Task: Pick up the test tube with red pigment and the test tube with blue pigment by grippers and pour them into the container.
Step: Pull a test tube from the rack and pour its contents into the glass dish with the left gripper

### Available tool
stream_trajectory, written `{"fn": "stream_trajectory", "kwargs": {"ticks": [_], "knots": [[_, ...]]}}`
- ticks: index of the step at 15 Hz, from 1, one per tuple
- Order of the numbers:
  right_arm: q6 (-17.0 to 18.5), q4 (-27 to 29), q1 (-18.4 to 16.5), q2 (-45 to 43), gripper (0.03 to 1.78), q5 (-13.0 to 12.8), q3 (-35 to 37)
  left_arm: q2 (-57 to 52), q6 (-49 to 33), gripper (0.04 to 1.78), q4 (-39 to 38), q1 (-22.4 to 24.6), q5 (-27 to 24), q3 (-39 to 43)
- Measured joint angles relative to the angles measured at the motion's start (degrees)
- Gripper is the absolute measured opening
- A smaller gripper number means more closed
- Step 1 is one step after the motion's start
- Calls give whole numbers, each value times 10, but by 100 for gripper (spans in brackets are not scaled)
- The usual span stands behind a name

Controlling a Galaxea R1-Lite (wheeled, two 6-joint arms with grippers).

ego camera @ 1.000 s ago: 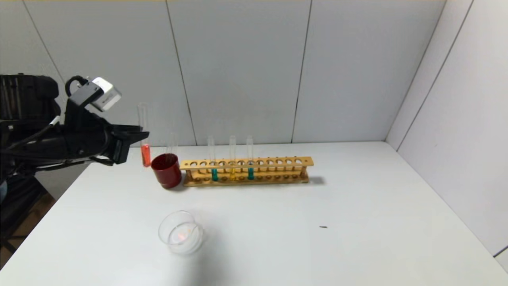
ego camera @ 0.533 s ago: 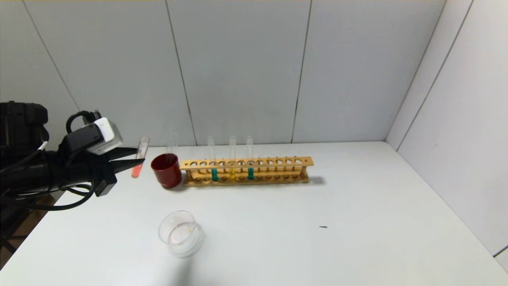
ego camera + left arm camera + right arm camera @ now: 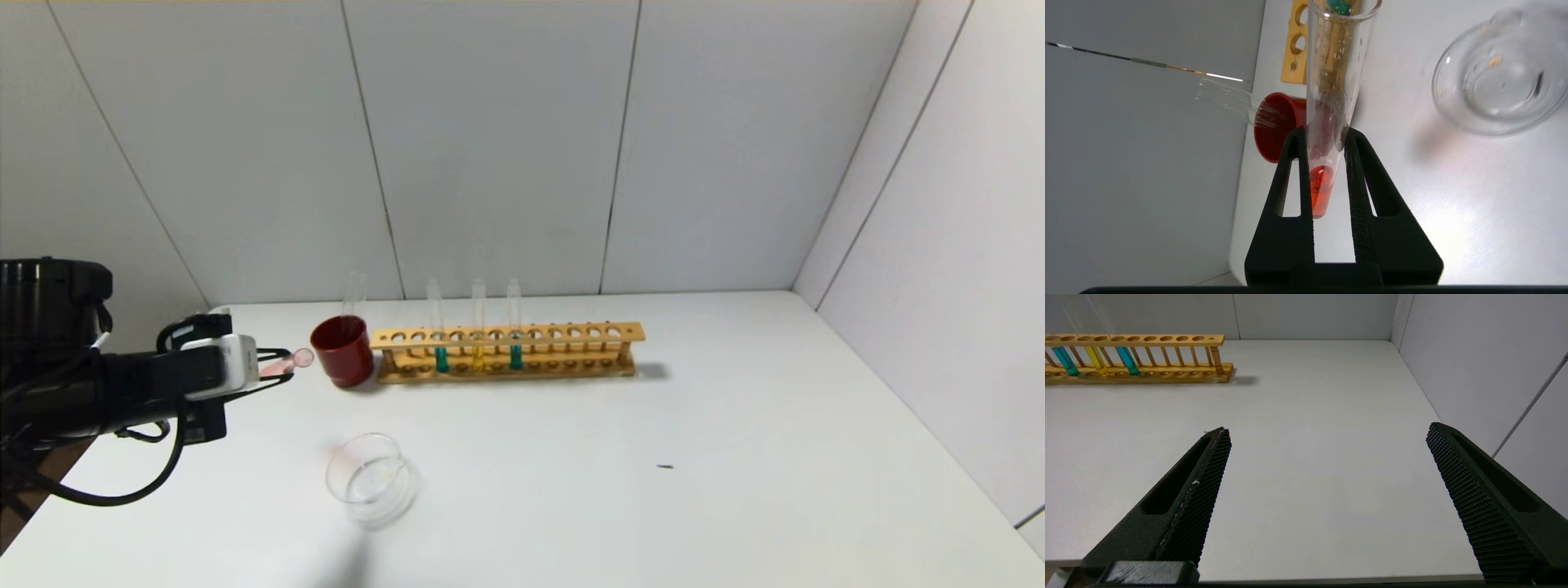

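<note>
**Red tube gripped and tipped, not yet over the dish**

The test tube with red pigment (image 3: 1331, 81) is clamped low on its body between the two fingers of the left tool (image 3: 1327, 171). It lies near horizontal in the head view, open mouth toward the dark red cup (image 3: 342, 350). A little orange-red liquid sits at its rounded end; droplets cling inside the glass.

The container (image 3: 371, 487), a clear glass dish, stands nearer the robot than the tube and apart from it. Orange flecks show inside it; whether a pour has happened, I cannot tell.

Judged step: carrying the red tube to pour. Next move calls for bringing the mouth over the dish rim before tilting further.

The test tube with blue pigment (image 3: 441, 327) stands in the wooden rack (image 3: 506, 353), beside a yellow tube (image 3: 478, 325) and a second teal tube (image 3: 514, 324).

The right tool (image 3: 1327, 490) hangs wide open and empty over the bare right part of the surface (image 3: 735, 457).

Surface white, matte. Pale grey panelled walls (image 3: 490, 139) behind and right.
</note>
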Motion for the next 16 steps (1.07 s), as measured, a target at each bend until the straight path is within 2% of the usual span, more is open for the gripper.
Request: {"fn": "stream_trajectory", "kwargs": {"ticks": [9, 13, 16], "knots": [[0, 0, 0, 0, 175, 0, 0, 25, 200, 30, 2, 16, 0, 13], [0, 0, 0, 0, 175, 0, 0, 37, 287, 30, 33, 15, 8, 1], [0, 0, 0, 0, 175, 0, 0, 56, 317, 30, 32, 9, 10, -18]]}}
